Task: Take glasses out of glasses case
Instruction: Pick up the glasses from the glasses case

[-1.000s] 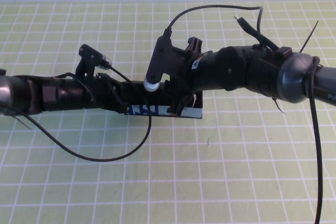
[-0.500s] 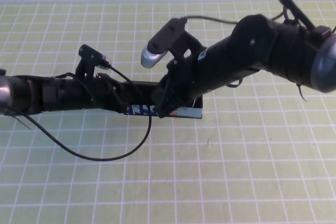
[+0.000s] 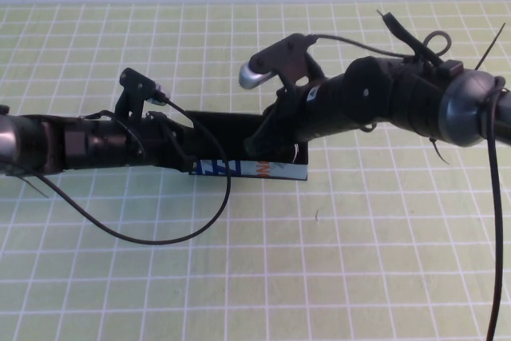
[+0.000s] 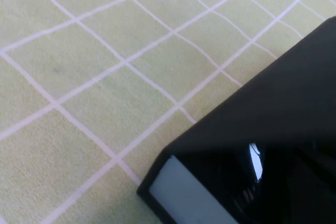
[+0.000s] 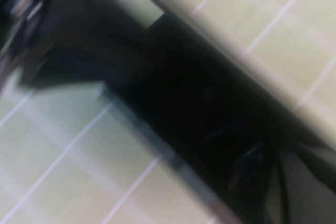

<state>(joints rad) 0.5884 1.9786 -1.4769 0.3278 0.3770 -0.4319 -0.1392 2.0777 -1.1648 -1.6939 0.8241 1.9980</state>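
The glasses case lies in the middle of the green grid mat, its light-blue printed front towards me and its black flap lid partly lifted. My left gripper is at the case's left end. The left wrist view shows the black lid and a pale side strip close up. My right gripper hangs over the case's middle, pinching the edge of its lid. The right wrist view shows the dark case and the mat around it, blurred. The glasses are hidden from view.
The green mat with white grid lines spreads all round the case. A black cable loops from the left arm onto the mat in front of the case. A white wall edge runs along the back.
The right arm has swung and rolled over the case: its wrist camera rose from just above the case to higher and further right. The left arm and the case have not moved.
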